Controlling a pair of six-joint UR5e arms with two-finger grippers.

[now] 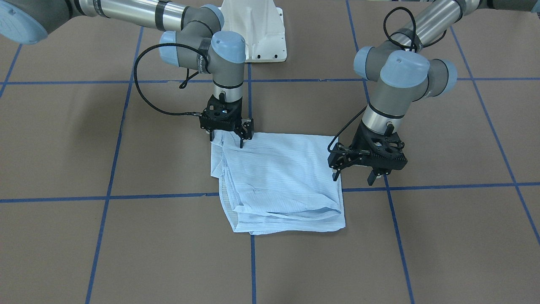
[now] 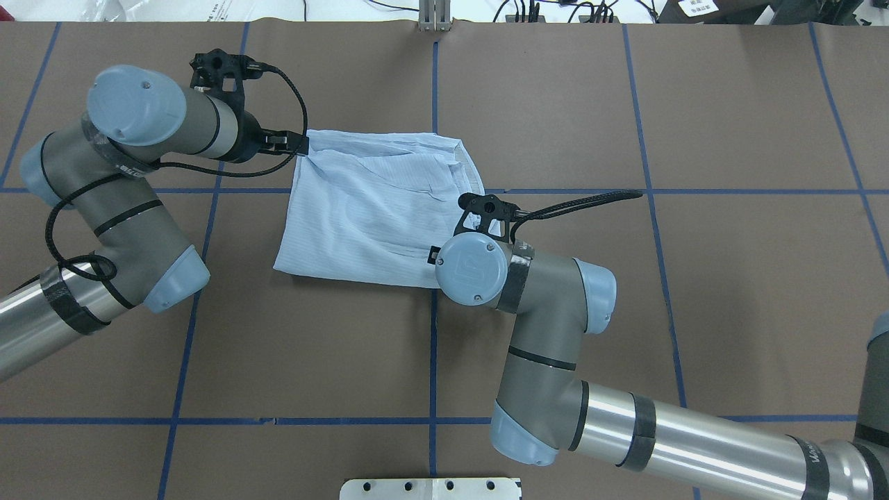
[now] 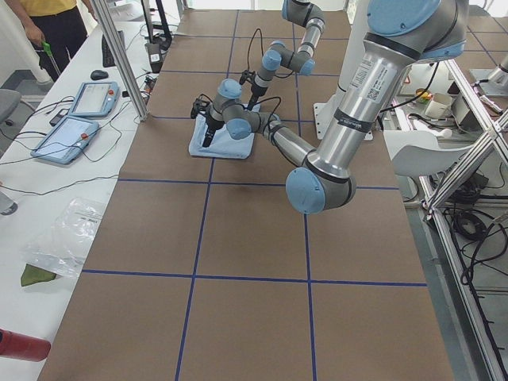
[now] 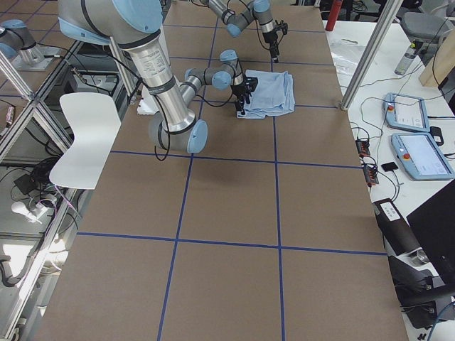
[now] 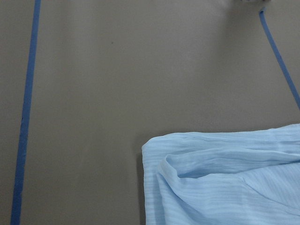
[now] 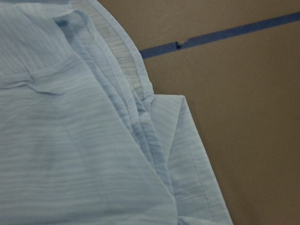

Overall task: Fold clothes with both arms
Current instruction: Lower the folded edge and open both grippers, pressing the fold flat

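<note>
The clothes, one light blue striped shirt point(image 1: 278, 181), lie folded into a rough rectangle on the brown table point(image 2: 368, 208). My left gripper point(image 1: 353, 177) hovers open at the shirt's edge on my left, with one finger by the hem and nothing between the fingers. The left wrist view shows a shirt corner point(image 5: 225, 183) and bare table. My right gripper point(image 1: 227, 140) stands open over the shirt's near corner on my right, fingertips just above the cloth. Layered hems point(image 6: 140, 117) and bare table share the right wrist view. Overhead, the right wrist hides its fingers.
Blue tape lines point(image 1: 160, 196) divide the brown table top. The white pedestal base point(image 1: 253, 29) stands behind the shirt. A side bench carries tablets point(image 3: 79, 119), with a person point(image 3: 48, 24) beside it. A white chair point(image 4: 85, 135) stands off the table.
</note>
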